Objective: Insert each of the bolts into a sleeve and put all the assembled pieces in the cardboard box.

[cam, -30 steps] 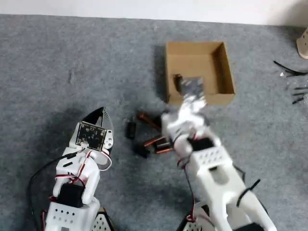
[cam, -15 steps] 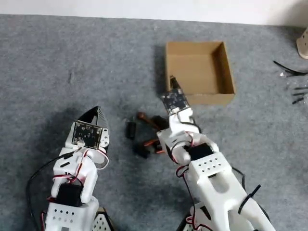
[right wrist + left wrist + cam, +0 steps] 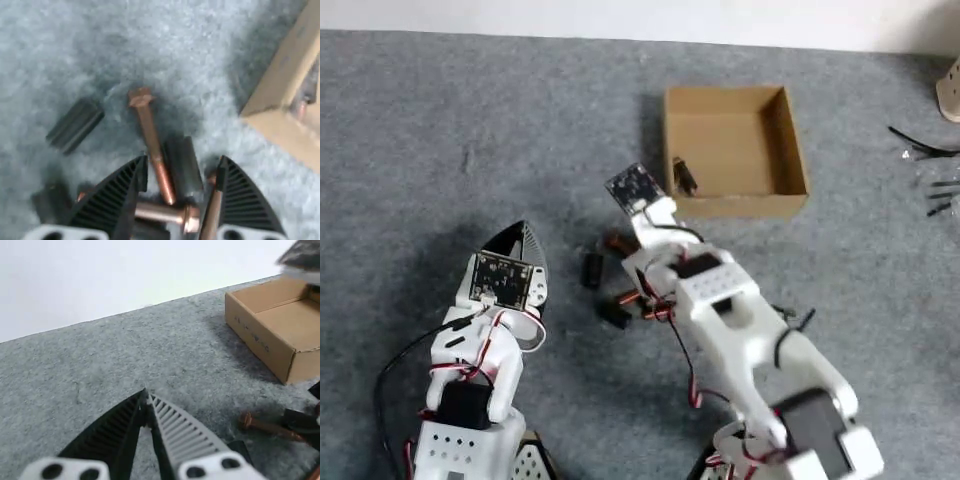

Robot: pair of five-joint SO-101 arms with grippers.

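The grey table (image 3: 440,130) carries everything. The right arm (image 3: 740,320), rooted at 5 o'clock, is the one that has moved. A second ago its tip hung over the box, and half a second ago it was backing off the box's near wall. Now it has swung across to hover over the loose parts at the middle of the table. The left arm (image 3: 480,370), at 8 o'clock, has hardly stirred. It sits short of the parts, with the left fingers (image 3: 180,427) pressed together on nothing.

The box (image 3: 735,207) lies at 1 o'clock, open at the top. One piece (image 3: 685,178) rests inside against its 9 o'clock wall. I take that for a bolt already in its sleeve and just delivered, so one assembly looks done.

The right fingers (image 3: 117,195) stand wide apart and empty, pointing down at the heap. Between them lie a long bolt (image 3: 150,135), its head turned away from the arm, and a sleeve (image 3: 182,167) just beside its shank. A second bolt (image 3: 165,212) lies crosswise close under the fingers. Another sleeve (image 3: 592,270) sits on the 9 o'clock side of the heap.

To my eye the return marks a fresh round. Several bolts and sleeves are still unpaired, so most of the job lies ahead. The crowding under the fingers could make a clean pick of one part awkward.
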